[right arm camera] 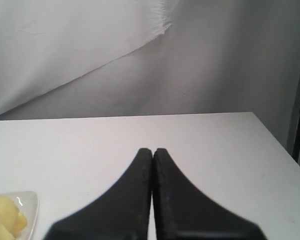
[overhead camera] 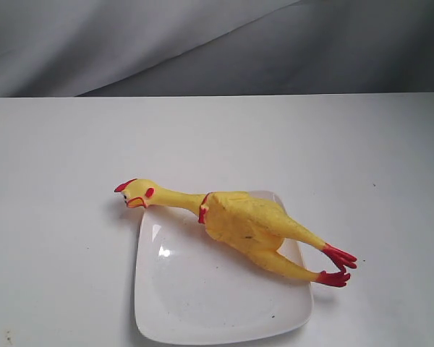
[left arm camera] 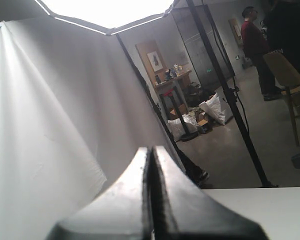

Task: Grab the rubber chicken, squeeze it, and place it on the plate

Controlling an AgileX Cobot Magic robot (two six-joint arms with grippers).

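Observation:
The yellow rubber chicken (overhead camera: 242,220) lies across the far part of the white square plate (overhead camera: 202,296). Its head with the red comb hangs over the plate's left edge, and its red feet stick out past the right edge. Neither arm shows in the exterior view. My left gripper (left arm camera: 152,148) is shut with nothing in it and points off the table toward the room. My right gripper (right arm camera: 153,150) is also shut and empty, raised over bare table. A bit of the chicken (right arm camera: 5,220) and the plate's corner (right arm camera: 31,200) show at the edge of the right wrist view.
The white table (overhead camera: 72,159) spreads around the plate, with a grey-white cloth backdrop (overhead camera: 202,43) behind its far edge. In the left wrist view there are black stand poles (left arm camera: 225,90), a chair and a standing person (left arm camera: 255,45) beyond the table.

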